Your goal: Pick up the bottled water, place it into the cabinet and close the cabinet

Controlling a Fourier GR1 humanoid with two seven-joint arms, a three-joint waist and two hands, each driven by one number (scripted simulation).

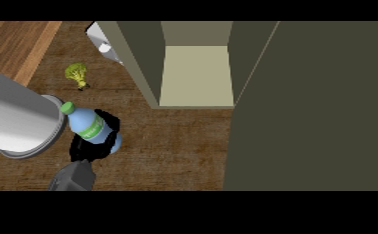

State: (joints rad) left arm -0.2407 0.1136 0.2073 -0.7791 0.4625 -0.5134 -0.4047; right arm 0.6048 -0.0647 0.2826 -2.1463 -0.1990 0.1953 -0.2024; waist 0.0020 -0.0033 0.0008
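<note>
On the counter: a dark wood-grain top point(177, 143) ran across the head view, with a lighter wood strip point(26, 43) along its upper left edge.
Bottled water: the bottle of water point(92, 126) sat at the lower left, tilted, its green cap point(67, 108) pointing up-left and its green label wrapped round the middle.
Hand: one black hand point(92, 145) was curled round the bottle's lower half, fingers showing on both sides of it; a grey forearm point(74, 177) rose to it from the bottom edge. Which arm this was could not be told with certainty, though it came in on the left side.
Other hand: it did not show.
Cabinet: the open cabinet point(196, 73) stood at upper centre, its pale shelf bare, side walls framing a narrow opening.
Door: the cabinet door point(303, 108) swung wide, filling the right side of the view down to the bottom.
Open room: bare counter lay between the bottle and the cabinet's front edge.
Left edge: a large grey metal pot point(26, 123) sat just beside the bottle's cap.
Farther back: a piece of broccoli point(77, 75) lay well apart from the bottle, and a white object point(103, 40) stood partly hidden behind the cabinet's left wall.
</note>
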